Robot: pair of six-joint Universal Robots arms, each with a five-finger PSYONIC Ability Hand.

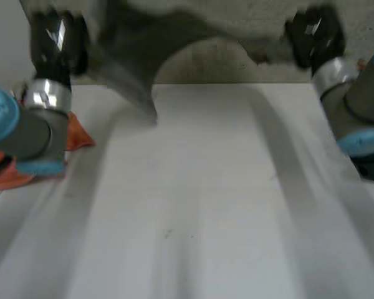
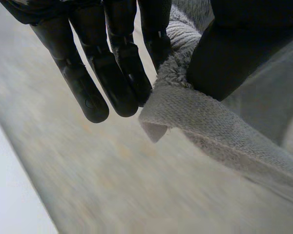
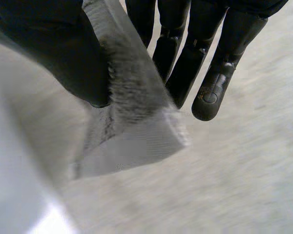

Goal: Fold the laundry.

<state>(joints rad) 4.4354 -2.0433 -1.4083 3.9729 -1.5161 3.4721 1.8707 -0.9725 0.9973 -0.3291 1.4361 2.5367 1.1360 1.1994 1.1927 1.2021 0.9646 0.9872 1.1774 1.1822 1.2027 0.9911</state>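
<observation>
Desk point(image 1: 193, 205): white. Nearly all of its top is bare from the near edge to the far edge, so there is wide open room across the middle.

Grey fleecy cloth point(image 1: 193, 18): held up above the desk's far edge and stretched between the two hands. Its lower edge arches upward over the middle of that edge. One flap hangs down at the desk's far left, and its tip reaches just past the far edge.

Left arm point(image 1: 19, 131): over the desk's left edge. Right arm point(image 1: 361, 106): over the right edge.

Orange cloth point(image 1: 78, 134): crumpled at the desk's left edge, partly hidden behind the left arm.

Left hand point(image 1: 50, 37): above the desk's far left corner. Its thumb and the nearest of its fingers point(image 2: 95, 87) pinch a hemmed edge of the grey cloth. The other fingers are straight and free.

Right hand point(image 1: 313, 34): above the desk's far right corner. Its thumb presses a folded corner of the cloth against the fingers point(image 3: 210, 92), which are otherwise extended.
</observation>
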